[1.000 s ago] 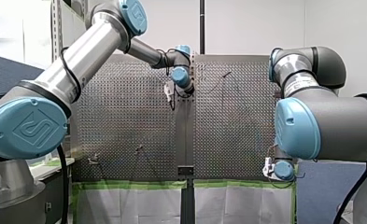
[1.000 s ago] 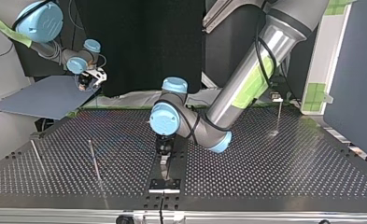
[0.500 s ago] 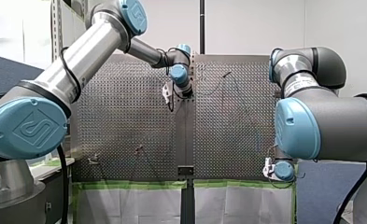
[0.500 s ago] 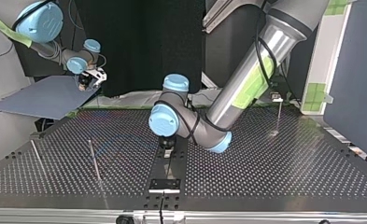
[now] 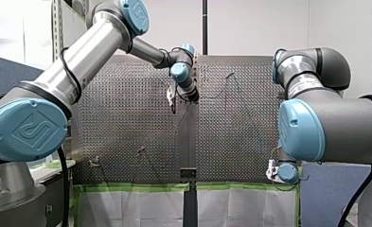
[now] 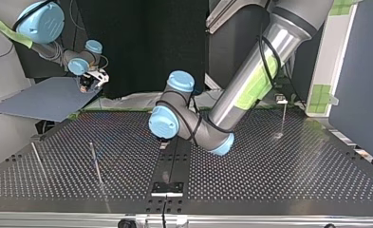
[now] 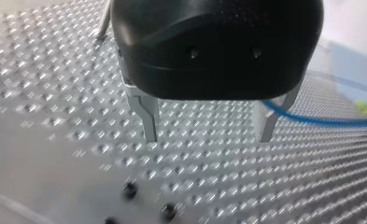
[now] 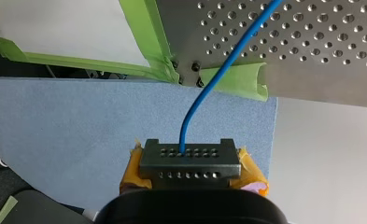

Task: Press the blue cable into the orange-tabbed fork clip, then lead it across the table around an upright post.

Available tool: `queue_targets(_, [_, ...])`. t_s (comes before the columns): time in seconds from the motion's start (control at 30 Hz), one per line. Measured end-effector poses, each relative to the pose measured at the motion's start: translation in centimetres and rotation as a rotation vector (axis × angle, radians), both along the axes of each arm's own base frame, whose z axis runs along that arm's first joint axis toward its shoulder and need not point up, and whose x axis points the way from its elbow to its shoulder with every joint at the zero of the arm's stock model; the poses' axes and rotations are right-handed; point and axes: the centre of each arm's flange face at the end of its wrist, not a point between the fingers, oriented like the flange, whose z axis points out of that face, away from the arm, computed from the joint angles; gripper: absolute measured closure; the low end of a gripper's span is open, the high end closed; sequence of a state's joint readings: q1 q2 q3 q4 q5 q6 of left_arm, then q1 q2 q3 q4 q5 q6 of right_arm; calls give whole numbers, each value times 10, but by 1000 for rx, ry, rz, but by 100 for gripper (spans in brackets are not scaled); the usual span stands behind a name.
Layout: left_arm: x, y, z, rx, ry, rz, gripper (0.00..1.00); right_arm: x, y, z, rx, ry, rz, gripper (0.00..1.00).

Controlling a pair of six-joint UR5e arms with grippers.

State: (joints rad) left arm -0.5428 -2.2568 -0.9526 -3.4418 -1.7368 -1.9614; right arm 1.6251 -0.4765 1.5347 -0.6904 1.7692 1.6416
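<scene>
Left claw (image 7: 208, 125): metal fingers (image 7: 148, 119) spread wide, bare counter (image 7: 55, 93) showing between them, tips hanging just above the perforated sheet. Cable (image 7: 321, 120), blue, passes close by the outer side of one finger and runs off across the sheet; whether it touches that finger cannot be told. A post (image 7: 104, 21) stands ahead of the claw, off to the other finger's side. In the top view my left arm (image 6: 250, 80) comes in at the right and reaches to the counter's middle, wrist over the dark centre strip (image 6: 174, 161); a small black plate (image 6: 167, 188) sits on that strip at the edge nearest the camera. The claw itself is mostly hidden under the wrist there. Right claw (image 8: 190, 163): closed on the cable, which rises out of the grey, hole-lined fingertips flanked by yellow pads (image 8: 251, 175). From there the cable curves ahead, crosses green tape (image 8: 237, 77) at the counter's corner and goes on over the sheet. A blue panel (image 8: 55, 121) lies under this claw. In the top view the right claw is at the left, off the counter, above the panel, well apart from the left claw.
</scene>
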Motion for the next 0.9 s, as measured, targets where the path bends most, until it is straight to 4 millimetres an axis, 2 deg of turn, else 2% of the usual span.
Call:
queue_targets(0.2, [-17, -6, 16, 0, 26, -71, 2, 0, 0, 0, 0, 0, 1, 100])
queue_targets(0.53, [-39, -18, 53, -49, -10, -179, 2, 1, 0, 0, -2, -1, 2, 100])
queue_targets(0.9, [-43, -44, 85, -100, -150, -283, 2, 3, -2, 2, -5, -3, 6, 100])
